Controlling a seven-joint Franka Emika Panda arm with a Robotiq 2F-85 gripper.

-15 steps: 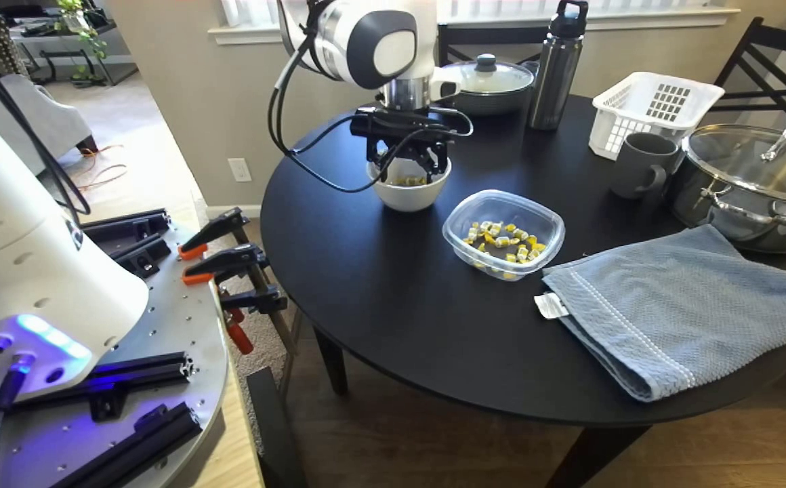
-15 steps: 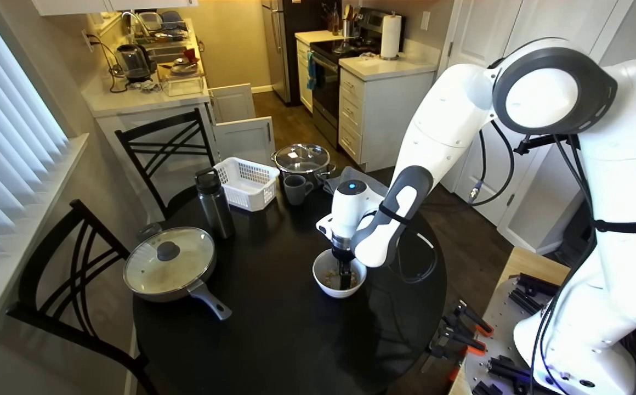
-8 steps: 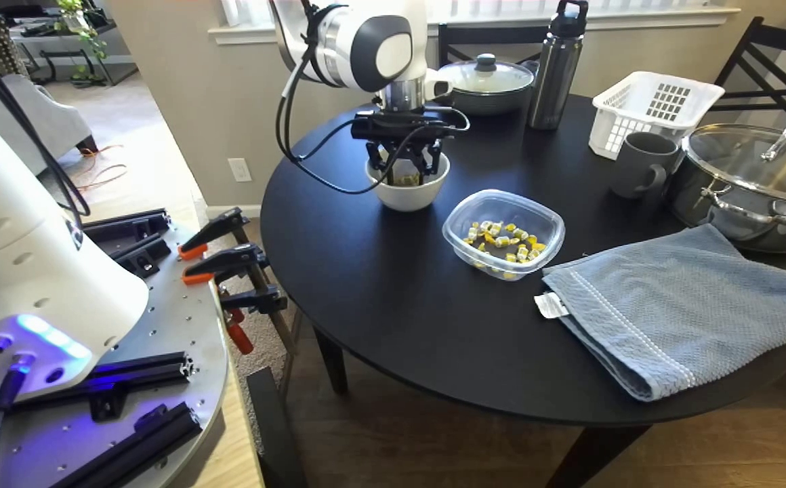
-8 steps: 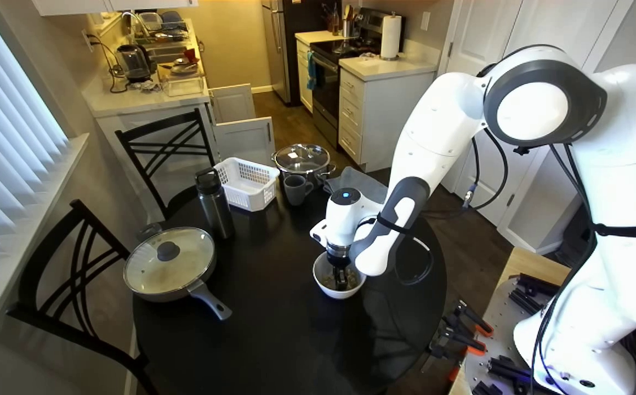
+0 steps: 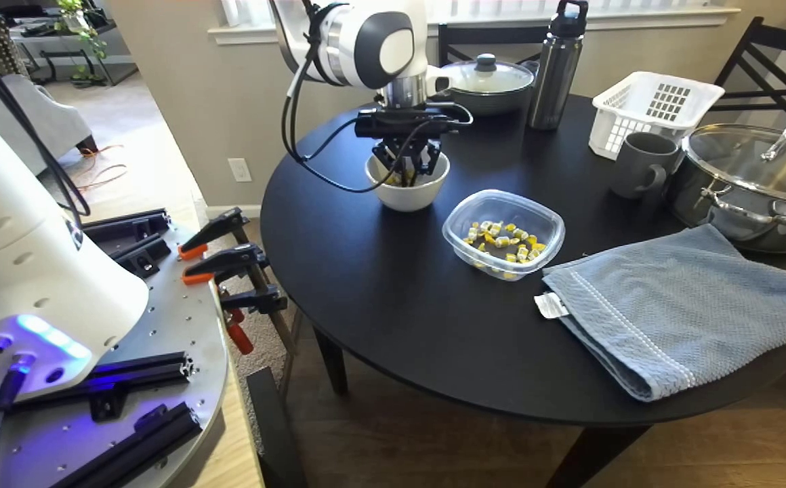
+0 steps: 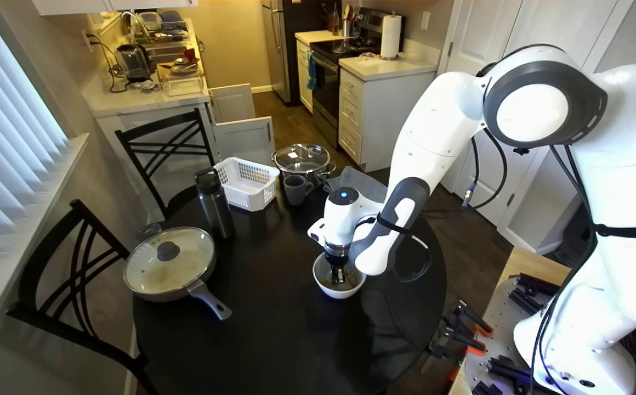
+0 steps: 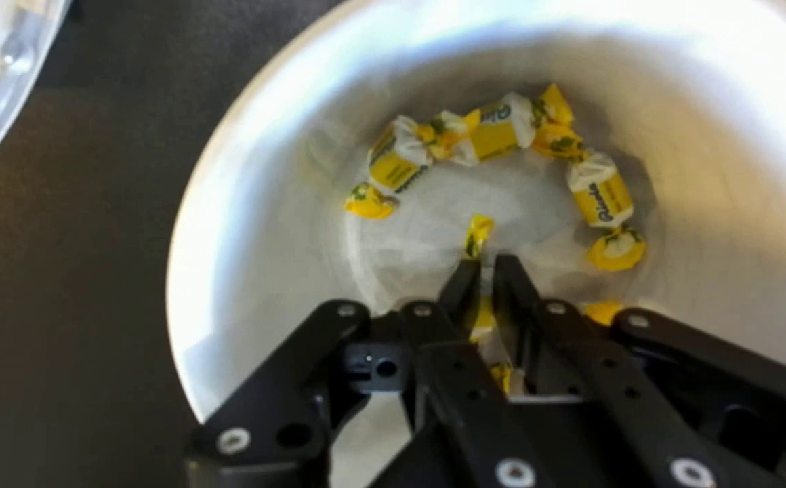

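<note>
We are seeing the black two-fingered gripper (image 7: pixel 486 263) pinching one yellow-and-white wrapped candy (image 7: pixel 484 316), seemingly not yet lifted, round white bowl (image 7: pixel 251 224) surrounding it, more candies (image 7: pixel 498 132) left ahead.

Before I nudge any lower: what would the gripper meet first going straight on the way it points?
Probably the floor of the white bowl: the gripper points down inside it, a wrapped candy between its jaws. Whether any gap lies below them is unclear.
</note>
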